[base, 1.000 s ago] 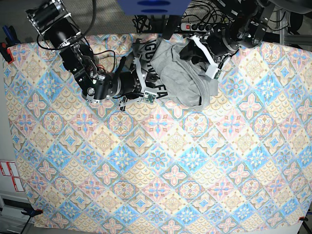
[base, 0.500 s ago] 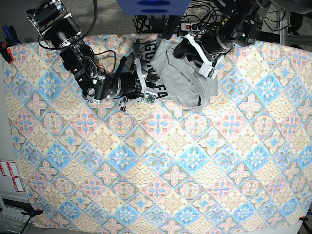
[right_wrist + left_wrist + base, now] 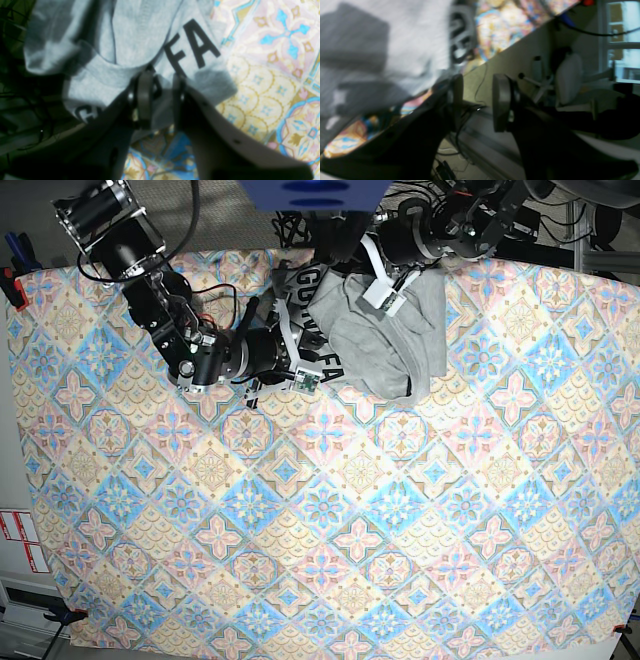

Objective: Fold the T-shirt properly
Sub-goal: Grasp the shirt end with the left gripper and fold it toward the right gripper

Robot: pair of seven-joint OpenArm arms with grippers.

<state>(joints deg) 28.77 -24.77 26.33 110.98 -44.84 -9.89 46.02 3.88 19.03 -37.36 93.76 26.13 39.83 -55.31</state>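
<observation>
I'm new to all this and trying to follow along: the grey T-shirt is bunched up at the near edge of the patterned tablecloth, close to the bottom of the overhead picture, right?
Not quite. The grey T-shirt is bunched up, and it does lie on the patterned tablecloth, but at the far edge, near the top of the picture. The base view shows this.

Patterned tablecloth point(image 3: 330, 510) over table — bright window point(image 3: 621, 40), power strip point(image 3: 400, 232) behind.
</observation>
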